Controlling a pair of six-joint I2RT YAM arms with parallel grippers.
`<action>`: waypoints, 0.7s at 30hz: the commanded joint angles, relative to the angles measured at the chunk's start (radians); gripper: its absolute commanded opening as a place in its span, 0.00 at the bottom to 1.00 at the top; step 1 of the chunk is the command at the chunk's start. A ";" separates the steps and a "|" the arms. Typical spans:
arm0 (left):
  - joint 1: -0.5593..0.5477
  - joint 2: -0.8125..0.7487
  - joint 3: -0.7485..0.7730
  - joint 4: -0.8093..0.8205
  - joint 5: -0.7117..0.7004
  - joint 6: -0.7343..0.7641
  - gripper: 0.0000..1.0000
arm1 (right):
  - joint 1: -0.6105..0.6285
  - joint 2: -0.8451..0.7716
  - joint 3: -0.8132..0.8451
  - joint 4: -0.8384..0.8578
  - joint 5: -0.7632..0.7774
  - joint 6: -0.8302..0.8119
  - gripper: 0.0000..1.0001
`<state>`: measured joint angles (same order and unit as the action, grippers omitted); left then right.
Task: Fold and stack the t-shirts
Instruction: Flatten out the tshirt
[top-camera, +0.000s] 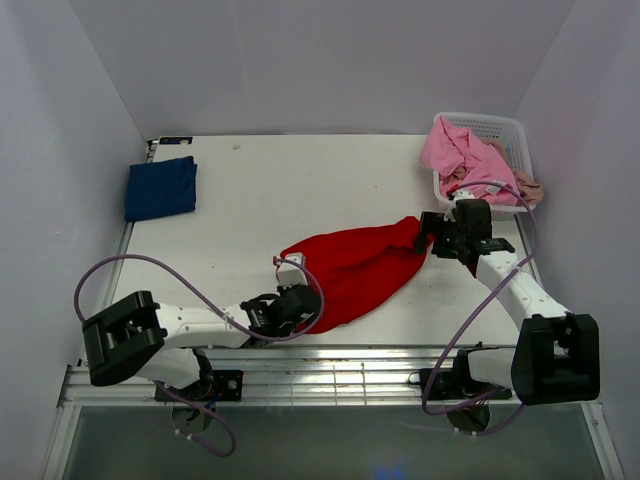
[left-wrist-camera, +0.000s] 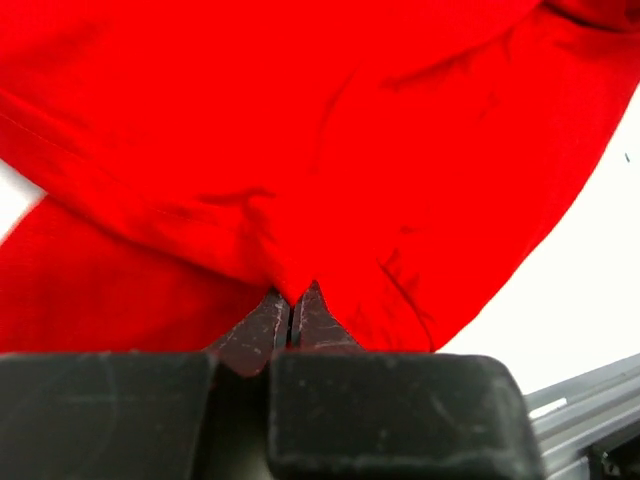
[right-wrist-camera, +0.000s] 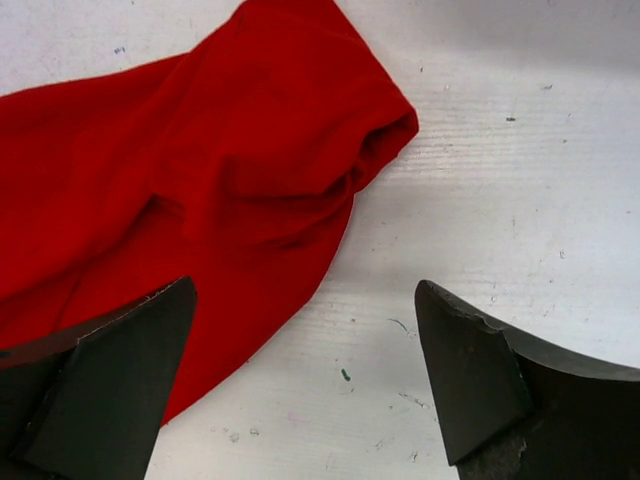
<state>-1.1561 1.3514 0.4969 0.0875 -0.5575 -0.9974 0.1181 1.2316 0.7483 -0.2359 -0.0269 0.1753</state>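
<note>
A bright red t-shirt (top-camera: 360, 270) lies crumpled across the middle of the table. My left gripper (top-camera: 308, 302) is at its near-left edge, and the left wrist view shows the gripper (left-wrist-camera: 290, 300) shut on a fold of the red t-shirt (left-wrist-camera: 300, 150). My right gripper (top-camera: 432, 236) hovers over the shirt's far-right end. In the right wrist view it (right-wrist-camera: 300, 290) stands wide open, the red sleeve (right-wrist-camera: 300, 150) lying just ahead of its left finger (right-wrist-camera: 120, 370). A folded navy t-shirt (top-camera: 160, 187) rests at the far left.
A white lattice basket (top-camera: 490, 121) at the far right holds a pink t-shirt (top-camera: 460, 155) and a bit of beige cloth (top-camera: 527, 190). White walls enclose the table. The table's metal front rail (top-camera: 330, 375) runs between the arm bases.
</note>
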 joint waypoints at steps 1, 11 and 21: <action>-0.005 -0.072 0.075 -0.081 -0.080 0.025 0.00 | 0.000 0.000 -0.015 0.038 -0.013 -0.011 0.95; 0.002 -0.363 0.221 -0.482 -0.404 0.074 0.00 | 0.002 -0.015 -0.023 0.079 -0.131 -0.013 0.96; 0.015 -0.367 0.252 -0.888 -0.547 -0.292 0.00 | 0.002 -0.017 -0.061 0.150 -0.277 0.003 0.88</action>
<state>-1.1469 0.9962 0.7227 -0.5888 -1.0138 -1.1027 0.1181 1.2324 0.7010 -0.1516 -0.2222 0.1749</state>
